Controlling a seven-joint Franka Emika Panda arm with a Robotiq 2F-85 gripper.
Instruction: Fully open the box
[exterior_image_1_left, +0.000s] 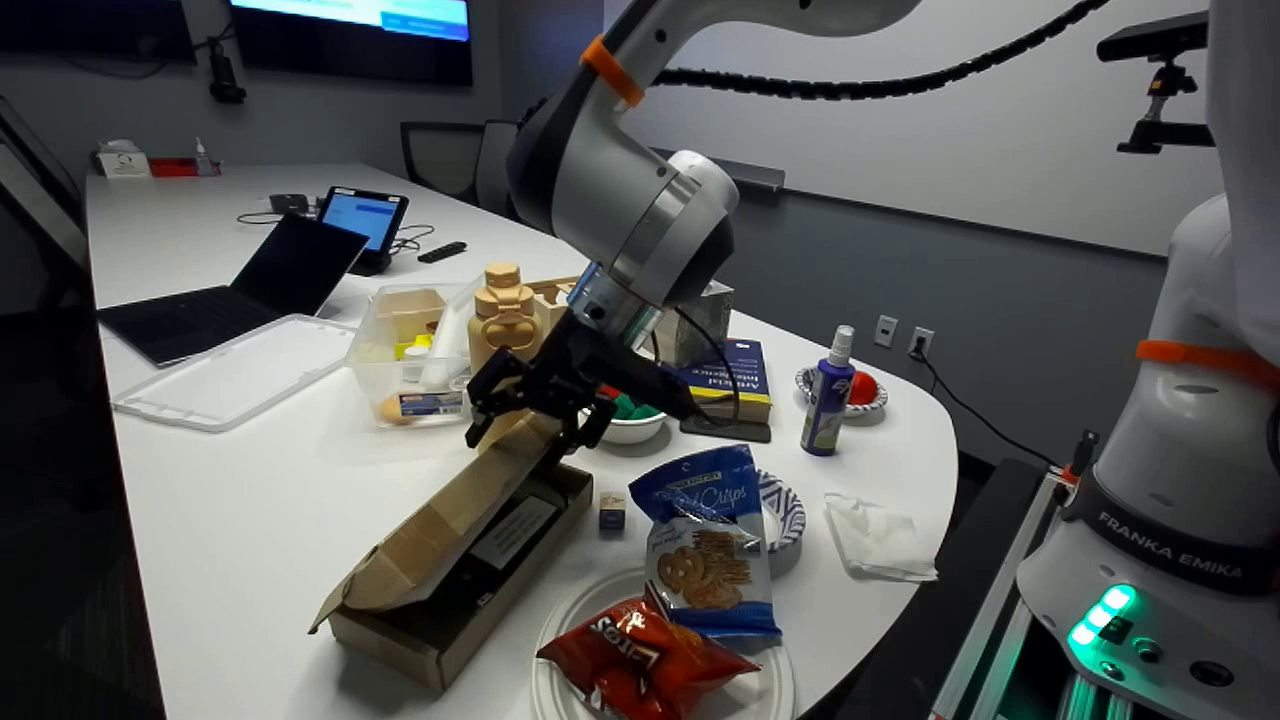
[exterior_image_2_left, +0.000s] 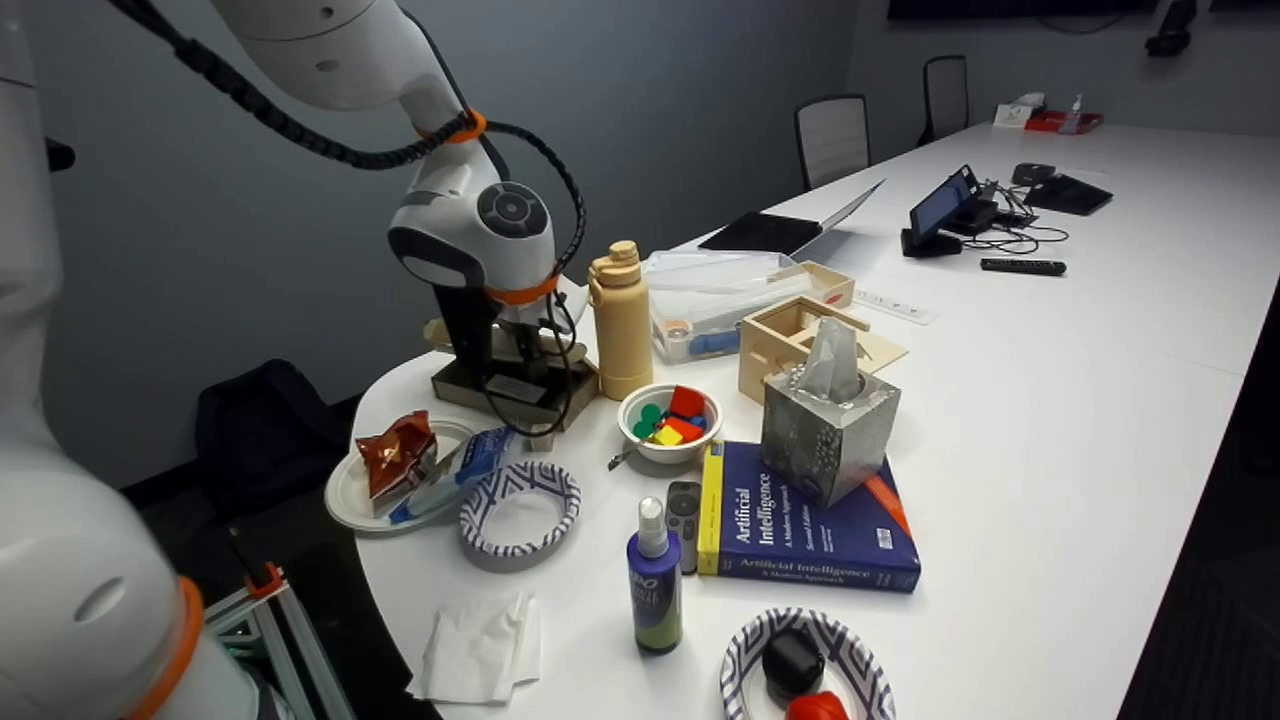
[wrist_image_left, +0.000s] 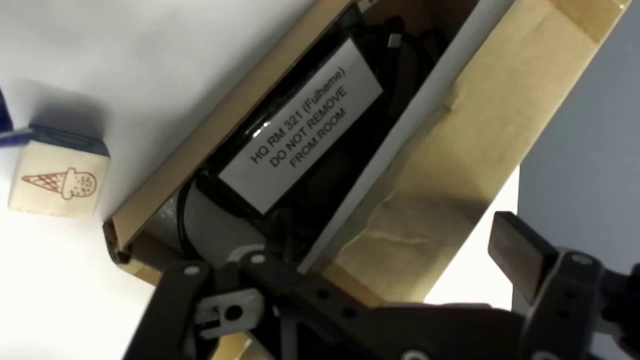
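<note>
A white table (exterior_image_1_left: 250, 480) carries the work. On its near part, as an exterior view shows, lies the task's item: a long flat brown cardboard box (exterior_image_1_left: 515, 582), running from near left to far right. Its brown hinged lid (exterior_image_1_left: 445, 520) stands partly raised along the left long side; full opening is not yet reached. Inside lies an elongated black device (wrist_image_left: 335, 175). A tan cylindrical bottle (exterior_image_2_left: 622, 320) stands just beside the far end.

The black two-fingered gripper (wrist_image_left: 392, 235) is spread wide there, straddling the lid: the outer finger is clear of it; whether the inner finger touches it cannot be told. Recommended: press the inner finger against the lid's inside face and sweep leftward in an arc, lightly, lest the box slide. Lift before sweeping, so the fingertip does not drag the device or its printed white label (wrist_image_left: 300, 127), and keep off the bottle. A pale wooden cube (wrist_image_left: 60, 175), printed with an ice-cream cone, sits just beside the right long wall; it should not obstruct a leftward push.
</note>
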